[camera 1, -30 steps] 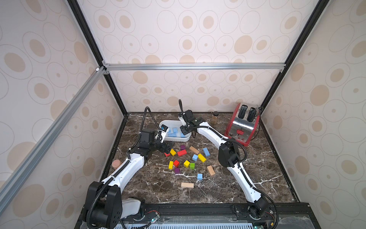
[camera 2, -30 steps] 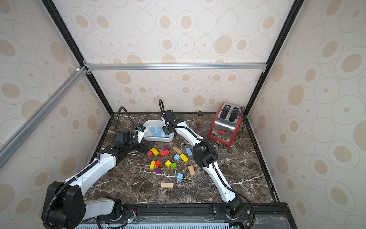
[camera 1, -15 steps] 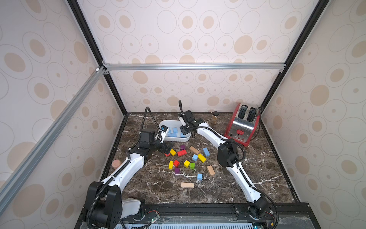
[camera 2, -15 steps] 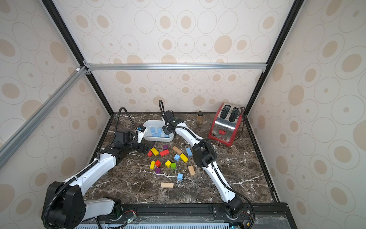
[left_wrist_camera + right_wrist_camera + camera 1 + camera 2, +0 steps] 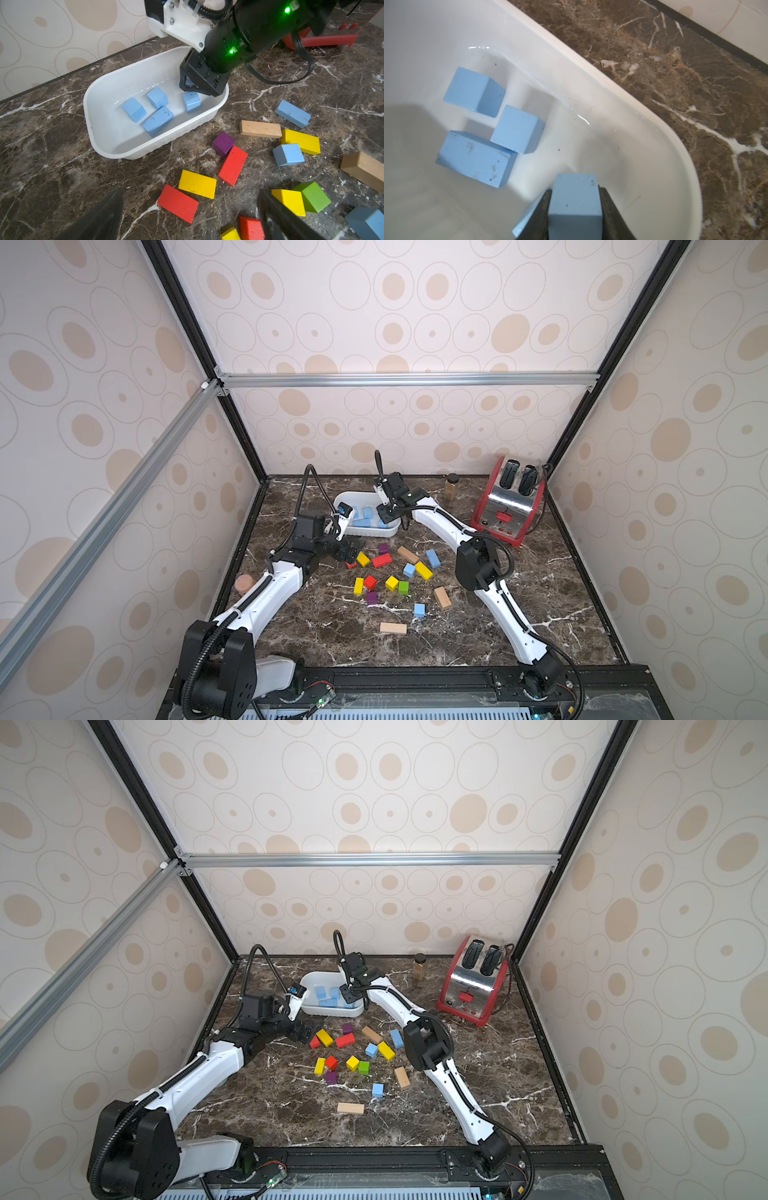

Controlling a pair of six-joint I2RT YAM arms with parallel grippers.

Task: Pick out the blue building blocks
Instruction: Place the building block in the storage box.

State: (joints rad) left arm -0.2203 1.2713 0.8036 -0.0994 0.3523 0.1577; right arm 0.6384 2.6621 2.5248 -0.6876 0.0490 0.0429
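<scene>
As the far tray (image 5: 110,135) collects the blue blocks (image 5: 158,120), right gripper (image 5: 575,209) sits low inside, jaws clamped on a cube (image 5: 574,193); three lie on the table (image 5: 540,593). Left gripper (image 5: 190,195) hovers, jaws wide apart.

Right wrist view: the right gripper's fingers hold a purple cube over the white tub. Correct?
No. The cube held by the fingers of the right gripper is light blue, not purple, as the right wrist view shows. It is held over the white tub.

Bright, even light, seemingly from above, leaves glare streaks on the white tray (image 5: 446,31) and a soft shadow inside.
</scene>
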